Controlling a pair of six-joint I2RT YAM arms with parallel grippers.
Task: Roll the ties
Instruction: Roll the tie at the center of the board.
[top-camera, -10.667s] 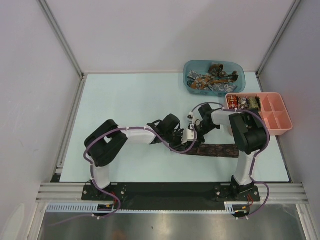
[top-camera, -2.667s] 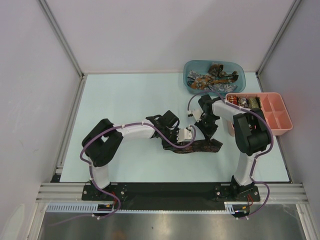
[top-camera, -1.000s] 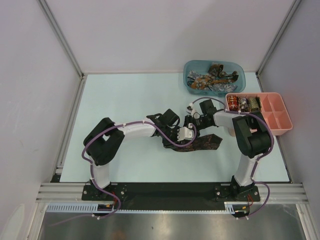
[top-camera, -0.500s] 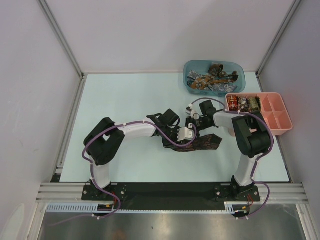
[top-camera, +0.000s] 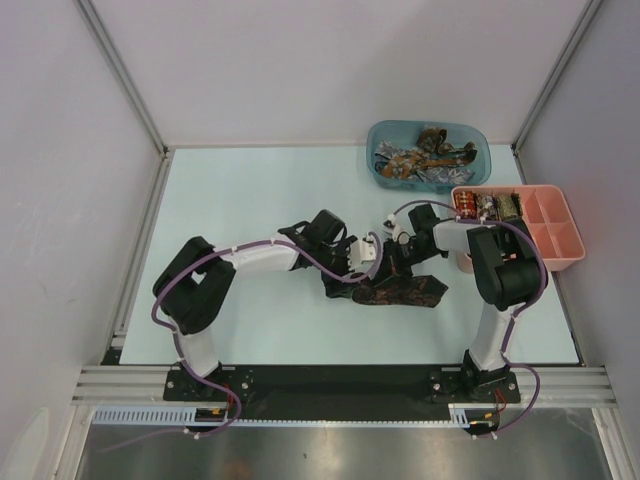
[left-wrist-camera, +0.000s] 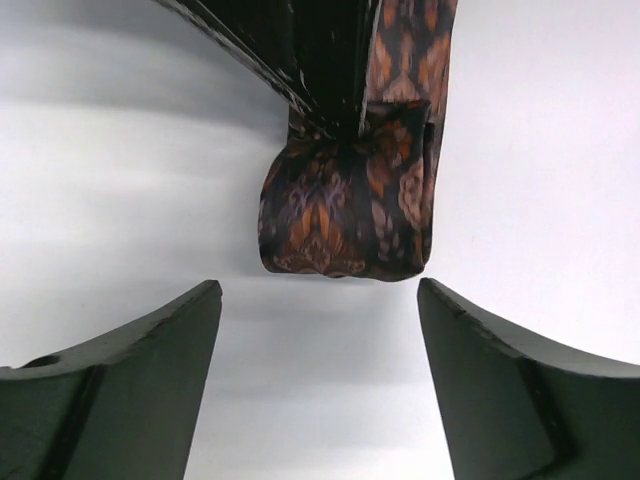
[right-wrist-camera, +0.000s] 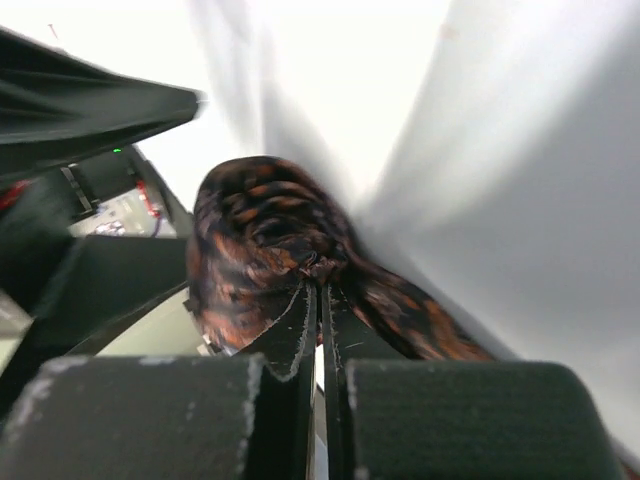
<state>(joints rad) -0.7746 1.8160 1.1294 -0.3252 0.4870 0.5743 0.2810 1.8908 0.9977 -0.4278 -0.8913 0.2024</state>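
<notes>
Right gripper (right-wrist-camera: 320, 300), frame bottom, pinches the rolled brown tie (right-wrist-camera: 255, 235); left gripper (left-wrist-camera: 318, 300) stands spread wide below it, holding nothing, so the coil may unwind.

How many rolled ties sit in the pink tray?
3, in a row along the tray's far edge: red roll, grey roll, gold roll. The right arm covers the tray's near-left corner, so more may be hidden.
</notes>
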